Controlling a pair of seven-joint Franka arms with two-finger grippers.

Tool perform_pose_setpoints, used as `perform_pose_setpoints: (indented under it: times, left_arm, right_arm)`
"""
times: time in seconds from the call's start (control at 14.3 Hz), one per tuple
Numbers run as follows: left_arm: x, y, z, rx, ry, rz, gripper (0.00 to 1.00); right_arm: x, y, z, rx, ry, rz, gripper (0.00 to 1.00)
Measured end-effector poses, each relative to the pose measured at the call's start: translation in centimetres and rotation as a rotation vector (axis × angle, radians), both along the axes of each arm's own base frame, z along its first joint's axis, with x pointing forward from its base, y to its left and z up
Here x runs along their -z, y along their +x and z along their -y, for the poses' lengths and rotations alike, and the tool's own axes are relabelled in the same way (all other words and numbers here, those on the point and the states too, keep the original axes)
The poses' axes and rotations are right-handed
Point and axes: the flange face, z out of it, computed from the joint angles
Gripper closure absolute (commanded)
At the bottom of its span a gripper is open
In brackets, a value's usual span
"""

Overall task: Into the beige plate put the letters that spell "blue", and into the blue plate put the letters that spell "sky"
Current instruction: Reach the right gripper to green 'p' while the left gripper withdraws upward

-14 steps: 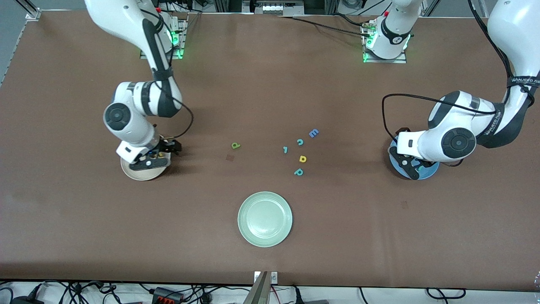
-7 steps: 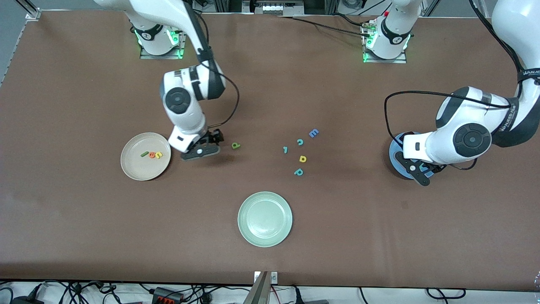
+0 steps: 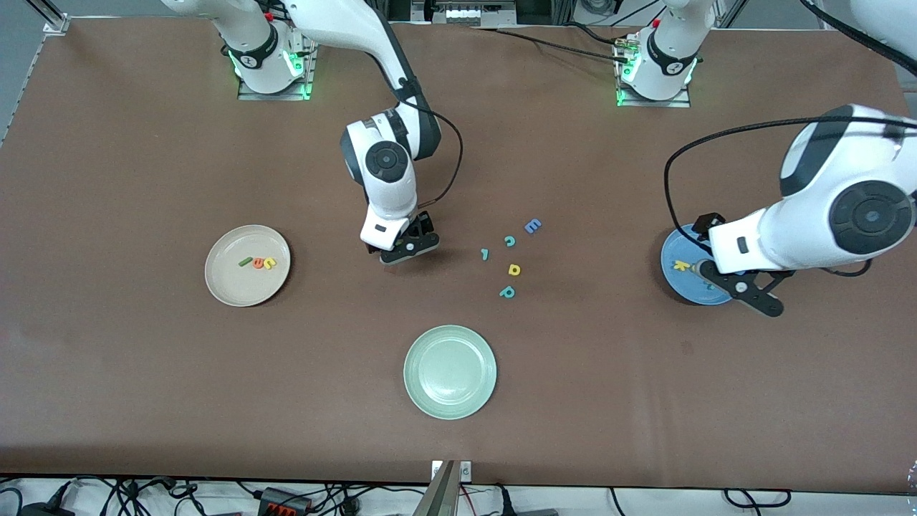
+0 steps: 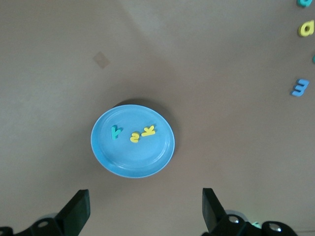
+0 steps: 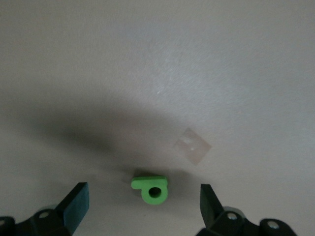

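Observation:
The beige plate (image 3: 240, 288) holds a dark green "l" (image 3: 246, 261), an orange "e" (image 3: 257, 263) and a yellow "u" (image 3: 269, 264). My right gripper (image 3: 406, 247) hangs open over the green "b" (image 5: 150, 188), which lies flat on the table between its spread fingers (image 5: 76, 199); the front view hides this letter under the hand. The blue plate (image 4: 133, 160) holds a teal "y" (image 4: 115, 131), a yellow "s" (image 4: 134, 138) and a yellow "k" (image 4: 148, 130). My left gripper (image 4: 144, 204) is open and empty, raised over the blue plate.
A pale green plate (image 3: 450, 371) sits nearer the front camera, mid-table. Loose letters lie between the arms: a blue "E" (image 3: 532, 226), a teal "c" (image 3: 509, 241), a small teal letter (image 3: 485, 254), a yellow "d" (image 3: 514, 269), a teal "p" (image 3: 507, 292). A tape patch (image 5: 192, 145) lies by the "b".
My right gripper has swung from over the beige plate to over the green "b", uncovering three letters in that plate. My left gripper has risen above the blue plate.

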Motion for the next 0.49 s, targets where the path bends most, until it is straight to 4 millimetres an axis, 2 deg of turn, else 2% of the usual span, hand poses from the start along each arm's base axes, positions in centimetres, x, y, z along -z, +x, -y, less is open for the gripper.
perform_pose_setpoints:
  times: [0.14,0.28,0.42,0.49]
  left_arm:
    - [-2.1,0.4,0.6,-0.084,0.008,0.036,0.0]
    - [-3.9,0.3,0.8,-0.235,-0.001,0.061,0.0]
    - [-6.1,0.0,-0.2,-0.392,-0.062,0.084,0.0]
    - [-7.1,-0.4,-1.2,-0.45,-0.096,0.092,0.0]
  right_arm:
    - [1.0,0.0,0.3,0.004,-0.013,-0.006,0.02]
    - [1.3,0.1,0.6,0.01,-0.017,-0.009,0.11]
    - [1.3,0.3,0.7,0.034,0.001,-0.016,0.18]
    - [1.4,0.2,0.7,0.064,0.028,-0.028,0.18]
